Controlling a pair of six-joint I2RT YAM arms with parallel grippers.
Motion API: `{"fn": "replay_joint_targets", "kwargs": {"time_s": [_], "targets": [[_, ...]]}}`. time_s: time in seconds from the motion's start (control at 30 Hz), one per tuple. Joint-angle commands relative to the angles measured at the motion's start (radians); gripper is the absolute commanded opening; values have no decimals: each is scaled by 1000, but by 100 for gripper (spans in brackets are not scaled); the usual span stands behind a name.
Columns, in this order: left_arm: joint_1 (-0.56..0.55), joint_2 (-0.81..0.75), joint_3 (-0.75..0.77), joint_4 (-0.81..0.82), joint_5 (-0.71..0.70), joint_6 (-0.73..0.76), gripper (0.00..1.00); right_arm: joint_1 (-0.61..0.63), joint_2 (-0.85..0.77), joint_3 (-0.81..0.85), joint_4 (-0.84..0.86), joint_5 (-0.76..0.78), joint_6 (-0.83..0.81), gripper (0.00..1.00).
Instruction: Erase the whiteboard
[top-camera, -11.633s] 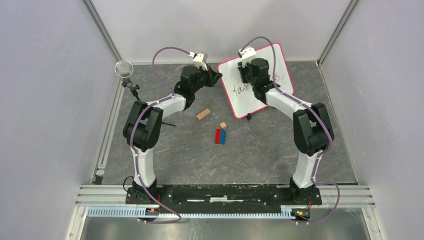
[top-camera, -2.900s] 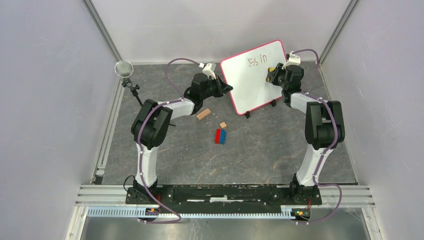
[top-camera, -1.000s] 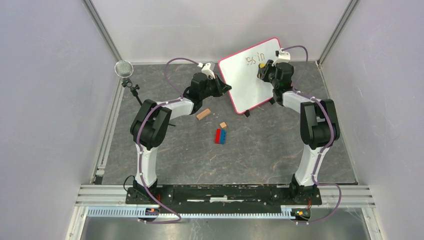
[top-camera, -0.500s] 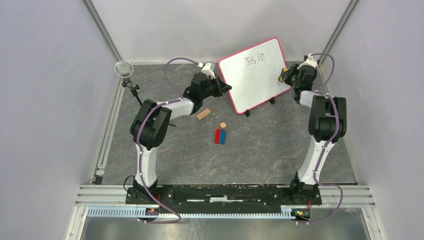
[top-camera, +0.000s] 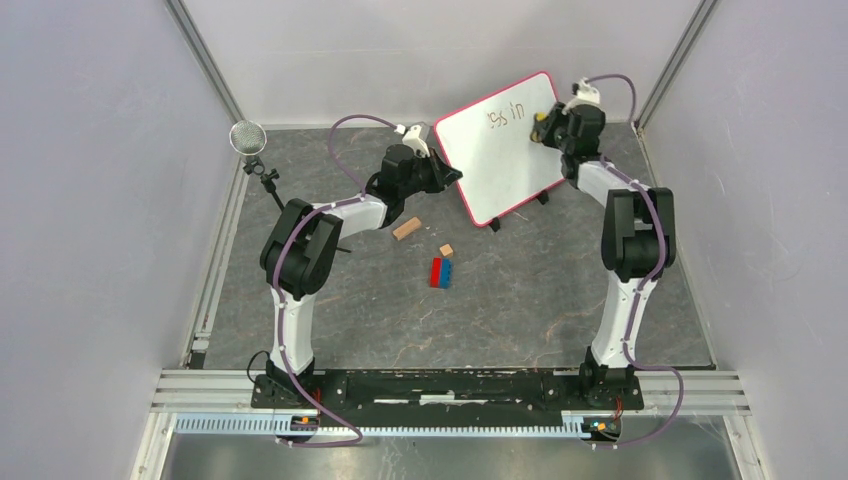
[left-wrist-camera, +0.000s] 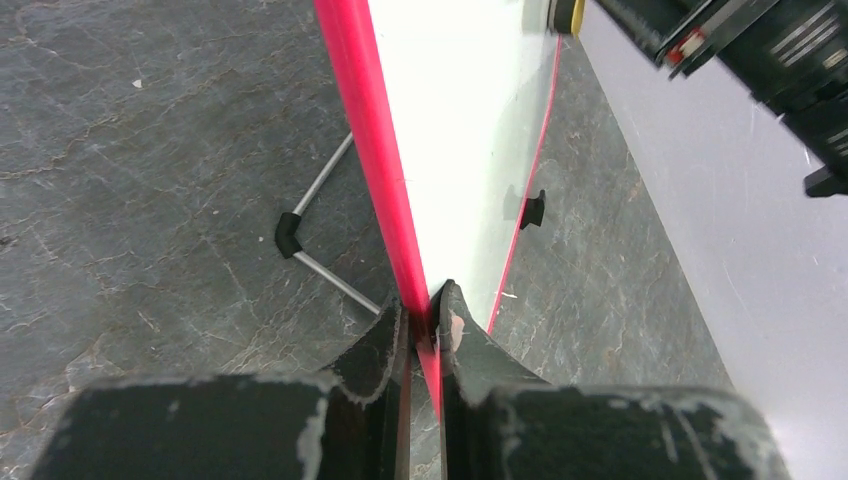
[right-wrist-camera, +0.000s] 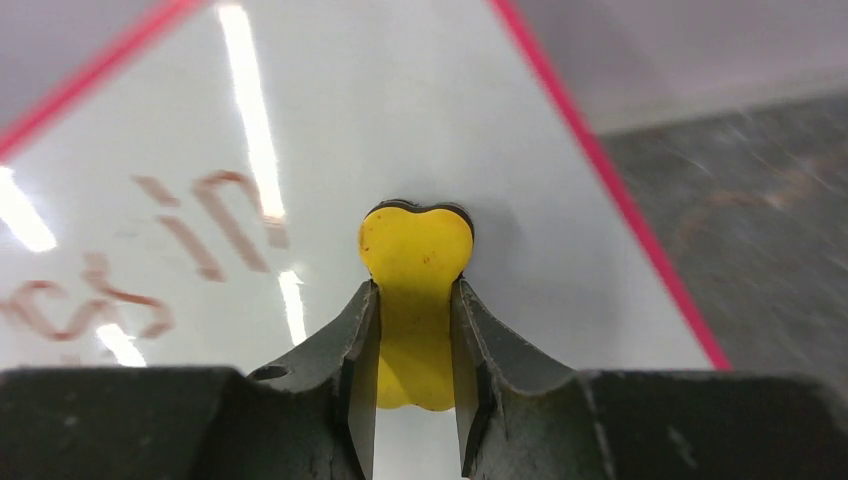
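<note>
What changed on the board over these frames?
The whiteboard was tipped up and most writing wiped off; marks remain near the top. The right gripper, with its yellow eraser, swung off the right edge, then back. The left gripper stays clamped on the frame; blocks unmoved.

The whiteboard (top-camera: 495, 165) shows in the upper middle of the top view, just right of centre: a white rectangle with rounded corners and a thin red-pink frame (left-wrist-camera: 375, 150). It is tipped up steeply from the desk (top-camera: 400, 300), skewed so its left side reaches lower in the frame. Dark handwriting (top-camera: 506, 116) runs near its upper edge, the rest of the face plain white. Small black feet (top-camera: 494, 228) show along the lower edge.
</note>
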Motion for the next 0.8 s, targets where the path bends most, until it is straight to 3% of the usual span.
{"fn": "replay_joint_targets", "kwargs": {"time_s": [0.0, 0.33, 0.77], "targets": [[15, -11, 21, -94, -82, 129, 2, 84, 33, 115, -38, -119, -43, 0], [15, -12, 25, -104, -83, 135, 2, 13, 54, 122, -104, -89, -7, 0], [10, -14, 31, -117, -92, 150, 2, 90, 62, 235, -134, -59, -274, 0]]}}
